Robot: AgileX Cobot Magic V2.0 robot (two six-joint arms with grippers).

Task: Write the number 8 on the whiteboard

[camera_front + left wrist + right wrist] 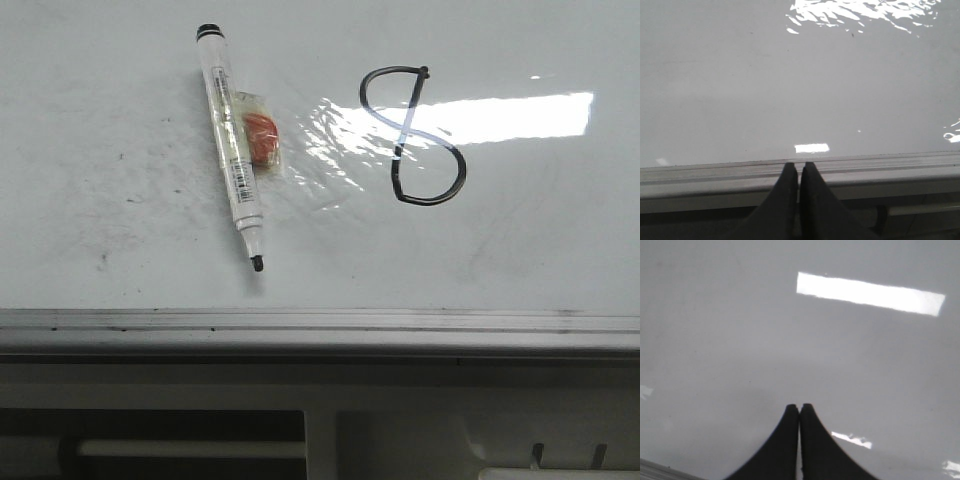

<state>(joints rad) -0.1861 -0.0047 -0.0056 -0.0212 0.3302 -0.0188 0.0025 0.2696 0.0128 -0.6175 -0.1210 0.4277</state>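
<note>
The whiteboard (pixel 120 110) fills the front view, glossy white with faint smudges. The number 8 (pixel 412 135) is drawn on it in thin black line, slanted, right of centre. A white marker (pixel 231 150) with a black tip lies uncapped on the board left of centre, its tip toward the near edge. Neither gripper shows in the front view. My left gripper (pixel 799 166) is shut and empty, over the board's near edge rail (pixel 890 167). My right gripper (pixel 799 407) is shut and empty above bare whiteboard (pixel 715 340).
A small clear wrapper with an orange-red piece (pixel 262 138) lies against the marker's right side. The grey metal edge rail (pixel 320 322) runs along the board's near side. Below it is white plastic casing (pixel 400 420) with slots. A bright glare patch (pixel 500 115) crosses the 8.
</note>
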